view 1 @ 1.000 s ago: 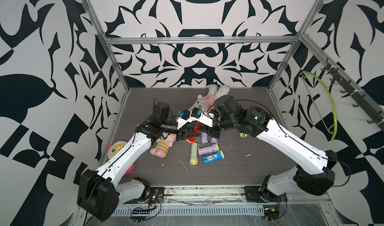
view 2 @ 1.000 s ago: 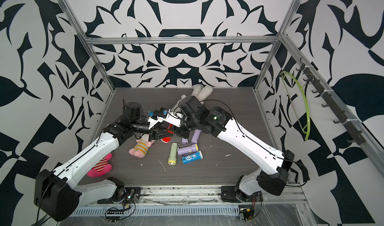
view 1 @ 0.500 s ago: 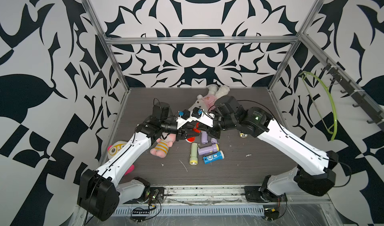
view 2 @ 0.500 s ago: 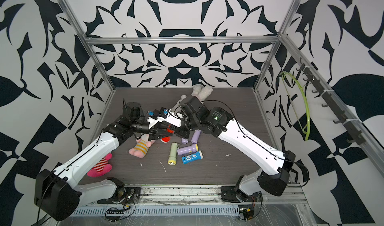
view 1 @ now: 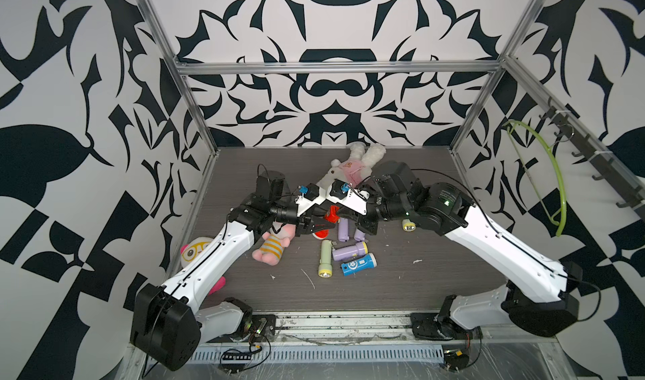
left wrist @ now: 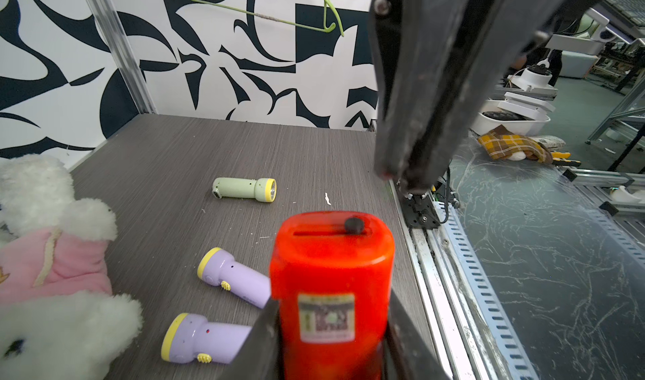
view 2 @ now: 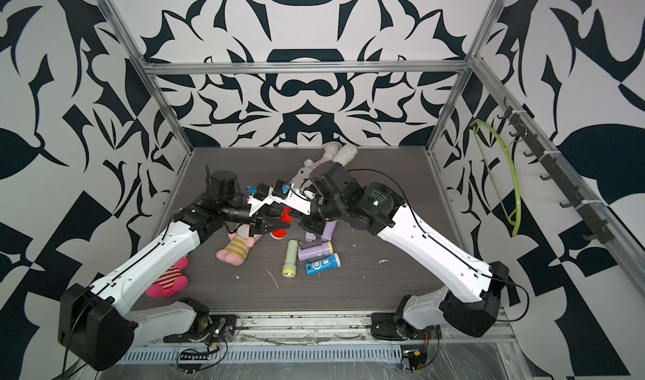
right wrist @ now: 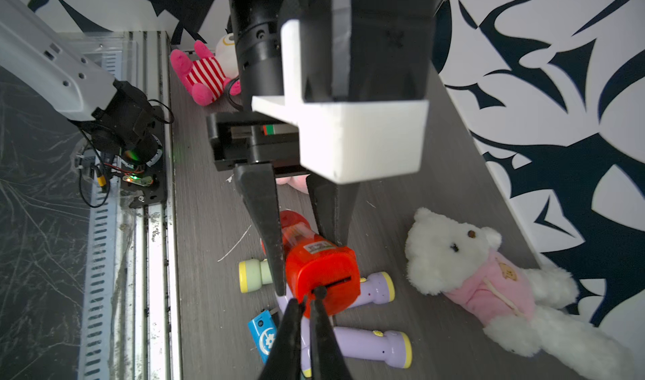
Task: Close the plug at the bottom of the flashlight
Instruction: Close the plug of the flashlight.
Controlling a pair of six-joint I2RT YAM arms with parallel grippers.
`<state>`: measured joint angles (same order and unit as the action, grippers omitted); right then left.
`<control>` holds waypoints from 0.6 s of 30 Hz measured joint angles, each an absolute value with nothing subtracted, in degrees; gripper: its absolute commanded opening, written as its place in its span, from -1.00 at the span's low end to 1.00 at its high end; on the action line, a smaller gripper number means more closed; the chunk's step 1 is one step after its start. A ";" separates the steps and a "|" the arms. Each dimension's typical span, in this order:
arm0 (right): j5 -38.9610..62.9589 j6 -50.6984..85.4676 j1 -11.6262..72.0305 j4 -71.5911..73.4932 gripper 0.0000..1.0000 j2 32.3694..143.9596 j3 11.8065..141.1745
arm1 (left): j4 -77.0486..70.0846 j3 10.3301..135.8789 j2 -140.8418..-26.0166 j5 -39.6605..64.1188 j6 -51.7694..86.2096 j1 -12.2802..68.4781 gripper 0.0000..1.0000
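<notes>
left pincer (left wrist: 331, 299) clamps the red flashlight (left wrist: 331, 266) by its body and holds it off the desk (view 1: 419, 277), over the middle of the clutter, bottom end turned toward the other arm. the black plug (left wrist: 354, 225) sits on that bottom face next to a slot. it sticks up as a small knob, so it looks not yet seated. right pincer (right wrist: 306, 303) has its fingers pressed almost together with nothing between them. in the right wrist view the tips sit right at the plug (right wrist: 319, 292), but in the left wrist view the tips look a little apart from it. cannot tell if they touch.

risks from here:
- the plug is small and rounded, so a narrow tip pushing off centre probably skids onto the red plastic and misses.
- the push runs along the flashlight body. if the left grip is weak, the body likely slides or twists between the fingers instead of the plug going in.
- an angled push could bend the plug sideways over the slot rather than seat it.
- a hard slip could drop the flashlight onto the purple flashlights (left wrist: 234, 278) below it.
- the two wrists are crowded together, so a big correction could knock them into each other.
</notes>
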<state>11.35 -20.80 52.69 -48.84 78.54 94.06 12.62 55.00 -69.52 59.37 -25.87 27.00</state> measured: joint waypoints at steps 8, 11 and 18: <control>9.82 -21.06 52.64 -47.70 -0.29 79.35 94.04 | 12.62 55.07 -69.52 59.48 -25.87 27.00 -1.00; 10.02 -21.10 52.64 -47.72 -0.29 79.92 94.04 | 12.62 55.07 -69.52 59.48 -25.87 27.00 -1.00; 11.03 -21.02 52.64 -47.77 -0.40 81.54 94.04 | 12.62 55.16 -69.71 59.51 -25.87 26.98 -1.00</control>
